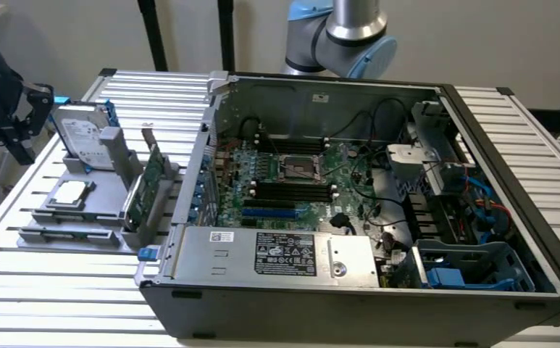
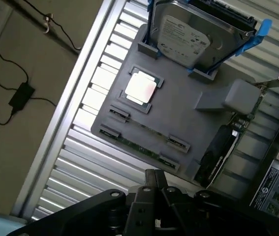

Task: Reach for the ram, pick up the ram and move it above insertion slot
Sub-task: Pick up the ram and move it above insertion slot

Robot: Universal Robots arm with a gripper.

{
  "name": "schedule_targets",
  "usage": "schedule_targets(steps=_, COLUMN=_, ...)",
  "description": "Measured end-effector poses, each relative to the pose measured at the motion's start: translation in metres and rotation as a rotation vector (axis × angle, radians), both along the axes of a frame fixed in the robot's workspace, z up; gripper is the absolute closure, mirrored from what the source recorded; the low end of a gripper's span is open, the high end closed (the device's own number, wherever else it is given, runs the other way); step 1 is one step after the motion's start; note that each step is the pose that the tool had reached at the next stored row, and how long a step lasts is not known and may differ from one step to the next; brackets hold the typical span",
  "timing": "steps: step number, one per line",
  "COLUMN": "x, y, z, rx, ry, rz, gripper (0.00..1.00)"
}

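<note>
The ram (image 2: pixel 138 144) is a thin green stick lying flat between small clips along the near edge of a grey fixture plate (image 2: pixel 178 113); in the exterior view the ram (image 1: pixel 67 233) sits at the plate's front. My black gripper (image 1: pixel 9 134) hangs at the exterior view's far left, above and behind the plate, apart from the ram and holding nothing that I can see. In the wrist view the gripper (image 2: pixel 154 179) shows as dark linkage, with the ram a short way ahead of it. The dark memory slots (image 1: pixel 294 190) lie on the motherboard inside the open computer case (image 1: pixel 511 239).
On the plate stand a silver hard drive (image 1: pixel 82 134) in blue rails, a square processor (image 1: pixel 70 192) and an upright green expansion card (image 1: pixel 144 192) with a metal bracket. The slatted metal table (image 1: pixel 48 297) carries plate and case. Cables lie on the floor (image 2: pixel 21 93).
</note>
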State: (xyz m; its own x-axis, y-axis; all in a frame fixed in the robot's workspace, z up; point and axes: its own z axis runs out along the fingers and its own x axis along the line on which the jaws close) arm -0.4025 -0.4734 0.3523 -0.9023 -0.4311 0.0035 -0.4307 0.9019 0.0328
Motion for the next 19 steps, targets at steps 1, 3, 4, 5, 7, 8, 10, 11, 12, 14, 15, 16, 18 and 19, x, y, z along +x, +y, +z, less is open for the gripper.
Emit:
schedule_targets(steps=1, x=0.0000, y=0.0000, z=0.0000, rx=0.0000, ry=0.0000, rz=0.018, gripper=0.89)
schedule_targets(steps=3, x=0.0000, y=0.0000, z=0.0000, rx=0.0000, ry=0.0000, rz=0.054, gripper=0.89)
schedule_targets(steps=4, x=0.0000, y=0.0000, z=0.0000, rx=0.0000, ry=0.0000, rz=0.072, gripper=0.89)
schedule_targets(steps=5, x=0.0000, y=0.0000, z=0.0000, rx=0.0000, ry=0.0000, rz=0.092, gripper=0.89)
schedule_targets(steps=7, x=0.0000, y=0.0000, z=0.0000, rx=0.0000, ry=0.0000, rz=0.128, gripper=0.89)
schedule_targets(steps=8, x=0.0000, y=0.0000, z=0.0000, rx=0.0000, ry=0.0000, rz=0.146, gripper=0.89)
schedule_targets(steps=10, x=0.0000, y=0.0000, z=0.0000, rx=0.0000, ry=0.0000, rz=0.182, gripper=0.89)
schedule_targets(steps=11, x=0.0000, y=0.0000, z=0.0000, rx=0.0000, ry=0.0000, rz=0.200, gripper=0.89)
schedule_targets(steps=12, x=0.0000, y=0.0000, z=0.0000, rx=0.0000, ry=-0.0001, rz=0.218, gripper=0.89)
schedule_targets(steps=14, x=0.0000, y=0.0000, z=0.0000, rx=0.0000, ry=-0.0002, rz=0.255, gripper=0.89)
schedule_targets(steps=15, x=0.0000, y=0.0000, z=0.0000, rx=0.0000, ry=-0.0003, rz=0.272, gripper=0.89)
schedule_targets(steps=16, x=0.0001, y=0.0000, z=0.0000, rx=0.0000, ry=-0.0005, rz=0.292, gripper=0.89)
schedule_targets(steps=18, x=0.0000, y=0.0000, z=0.0000, rx=-0.0001, ry=-0.0009, rz=0.328, gripper=0.89)
schedule_targets(steps=19, x=0.0000, y=0.0000, z=0.0000, rx=-0.0001, ry=-0.0011, rz=0.345, gripper=0.89)
